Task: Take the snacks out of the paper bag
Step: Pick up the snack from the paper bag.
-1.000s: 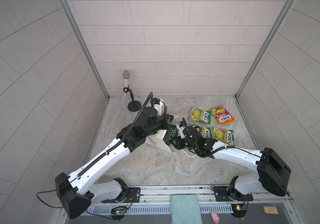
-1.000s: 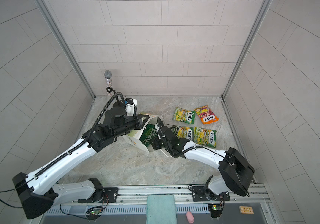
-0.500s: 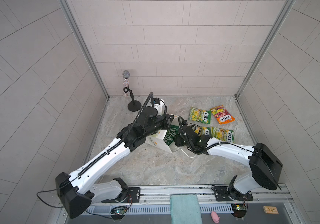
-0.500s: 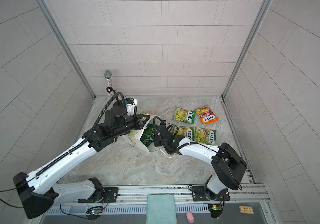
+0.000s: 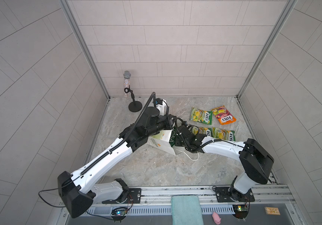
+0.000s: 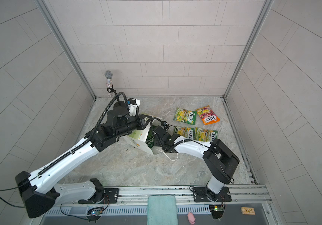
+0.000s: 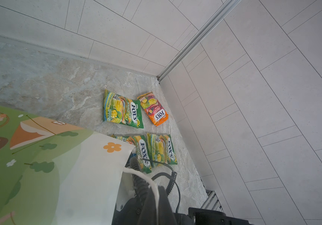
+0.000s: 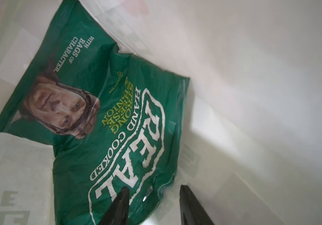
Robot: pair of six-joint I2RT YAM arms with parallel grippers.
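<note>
The white paper bag (image 5: 160, 143) (image 6: 136, 140) leans on its side mid-floor; its green illustrated panel (image 7: 39, 155) fills the lower left of the left wrist view. My left gripper (image 7: 158, 188) is shut on the bag's white cord handle (image 7: 136, 172), holding the mouth up. Inside, the dark green "REAL Hand Cooked" crisp bag (image 8: 97, 116) (image 5: 172, 136) lies against the bag's wall. My right gripper (image 8: 153, 188) is inside the mouth, open, one finger over the crisp bag's near edge and the other beside it. Three yellow-green FOX'S packets (image 5: 201, 116) (image 5: 223, 134) (image 5: 203, 131) and an orange-red one (image 5: 223, 115) lie on the floor to the right.
A microphone on a round stand (image 5: 134, 107) is at the back left. The bag's other cord handle (image 5: 191, 156) trails on the floor under the right arm. A teal cloth (image 5: 185, 209) and a pink pig toy (image 5: 216, 222) sit on the front rail. Tiled walls enclose three sides.
My right arm has slid left and pushed its gripper deeper into the bag's mouth. The left arm still holds the handle in the same place.
</note>
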